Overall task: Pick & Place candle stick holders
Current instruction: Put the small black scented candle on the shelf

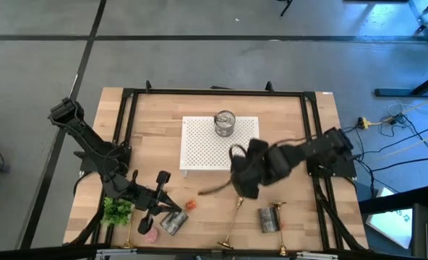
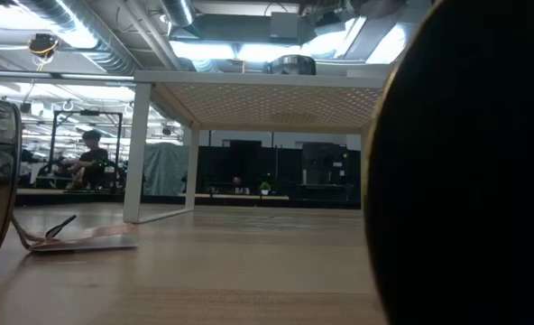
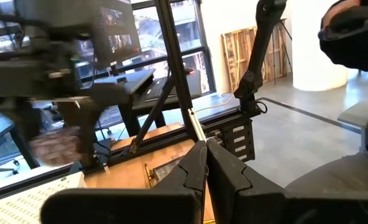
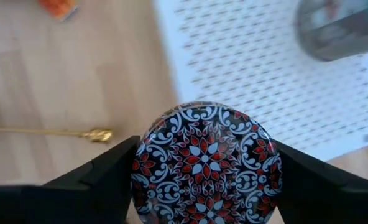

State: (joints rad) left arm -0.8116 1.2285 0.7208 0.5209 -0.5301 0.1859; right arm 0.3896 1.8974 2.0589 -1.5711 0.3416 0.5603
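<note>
While the left tool (image 1: 147,222) sits shut and empty over the front-left of the tabletop (image 1: 156,123), it looks parked high above the clutter rather than working: its fingers (image 3: 193,171) are pressed together with nothing between them. Below it: a small green plant (image 1: 116,210), a pink round candle (image 1: 151,235), a silver tin lying on its side (image 1: 173,222), a small orange bit (image 1: 192,205).

Task items, the candle stick holders, all lie flat on the wood along the front. One (image 1: 232,225) is at front centre, another (image 1: 280,217) touches or lies just beside a second tin on its side (image 1: 267,220). A thin gold stem (image 4: 47,132) shows in the right wrist view near the shelf edge. None is gripped.

Right tool (image 1: 244,170) hangs over the front edge of the white perforated shelf (image 1: 199,141), jaws wide and clamped on a round patterned tin lid (image 4: 206,162); so it's carrying a non-task item, probably to clear it or put it on the shelf.

An upright silver tin (image 1: 224,123) stands at the back of the shelf, well clear. Likely obstacles: the tin beside the right-hand holder, and flat stems leave little for the fingers to bite.
</note>
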